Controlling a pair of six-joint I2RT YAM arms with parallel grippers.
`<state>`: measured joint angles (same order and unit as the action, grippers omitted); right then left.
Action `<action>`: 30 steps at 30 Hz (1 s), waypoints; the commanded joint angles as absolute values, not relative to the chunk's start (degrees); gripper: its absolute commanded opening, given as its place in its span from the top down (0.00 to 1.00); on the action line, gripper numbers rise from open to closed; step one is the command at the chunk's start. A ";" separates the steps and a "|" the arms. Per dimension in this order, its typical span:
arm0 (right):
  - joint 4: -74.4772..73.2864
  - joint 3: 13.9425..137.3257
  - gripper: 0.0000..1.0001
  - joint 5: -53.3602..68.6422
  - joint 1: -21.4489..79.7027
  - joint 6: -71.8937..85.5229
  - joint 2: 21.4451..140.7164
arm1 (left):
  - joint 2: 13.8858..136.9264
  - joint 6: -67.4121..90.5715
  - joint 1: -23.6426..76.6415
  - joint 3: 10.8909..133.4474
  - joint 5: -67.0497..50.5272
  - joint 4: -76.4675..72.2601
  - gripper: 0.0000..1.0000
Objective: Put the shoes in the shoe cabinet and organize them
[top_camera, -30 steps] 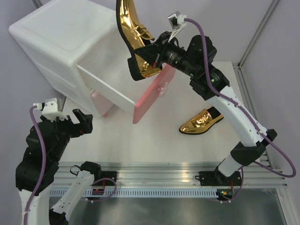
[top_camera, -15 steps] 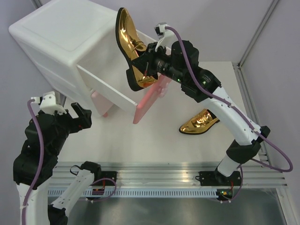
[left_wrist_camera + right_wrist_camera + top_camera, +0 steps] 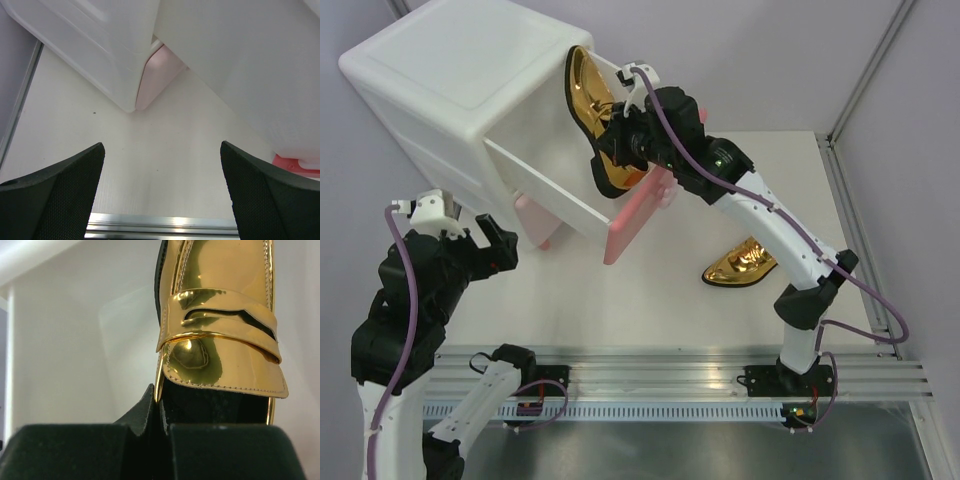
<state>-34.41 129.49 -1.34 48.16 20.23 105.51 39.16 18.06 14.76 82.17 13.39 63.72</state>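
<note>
A shiny gold shoe hangs over the white shoe cabinet's pulled-out upper drawer, whose pink front faces right. Its toe points up and back and its dark heel is low. My right gripper is shut on the shoe's side rim at the heel opening; in the right wrist view the gripper pinches the gold edge. A second gold shoe lies on the table to the right. My left gripper stands open and empty near the cabinet's front corner.
A pink piece shows at the cabinet's bottom corner, below the drawer's white underside. Metal rails run along the near table edge. A frame post stands at the right.
The right arm has carried the gold shoe left and down, from above the pink front to over the open drawer. The left arm has shifted only slightly.
</note>
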 commanded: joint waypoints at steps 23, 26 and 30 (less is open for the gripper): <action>-27.52 131.67 1.00 -0.26 48.16 -5.43 107.40 | 38.58 21.80 14.94 81.65 13.01 62.75 0.00; -26.54 131.13 0.99 -0.70 48.16 -13.43 107.31 | 38.58 21.53 14.94 81.91 12.74 62.84 0.00; -28.47 131.22 0.99 -0.71 48.25 -21.52 107.40 | 38.67 21.18 14.94 82.18 12.74 63.02 0.00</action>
